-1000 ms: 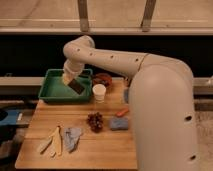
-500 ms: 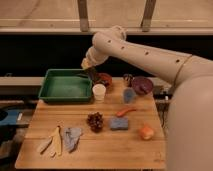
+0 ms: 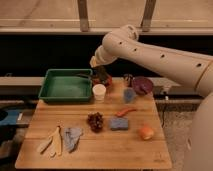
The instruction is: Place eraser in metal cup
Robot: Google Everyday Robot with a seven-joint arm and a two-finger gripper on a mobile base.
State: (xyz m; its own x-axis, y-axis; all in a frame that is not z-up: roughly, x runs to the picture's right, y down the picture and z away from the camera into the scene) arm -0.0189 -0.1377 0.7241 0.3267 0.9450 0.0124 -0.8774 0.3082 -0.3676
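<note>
My gripper [image 3: 100, 73] hangs from the big white arm over the table's back edge, just right of the green tray [image 3: 55, 92] and behind the white cup [image 3: 99, 92]. It is shut on the dark eraser [image 3: 103, 78], held above the table. The small dark metal cup [image 3: 127, 79] stands to the right of the gripper, next to a purple bowl [image 3: 143, 85]. The eraser is still left of the metal cup and apart from it.
A light-blue cup [image 3: 129, 95], an orange stick [image 3: 125, 111], a blue-grey sponge [image 3: 119, 123], an orange fruit [image 3: 146, 132] and dark grapes [image 3: 95, 121] lie mid-table. A grey cloth and wooden utensils [image 3: 60, 140] lie at the front left.
The gripper has carried the eraser from above the green tray to the right, past the tray's right edge, toward the cups. The view has not shifted.
</note>
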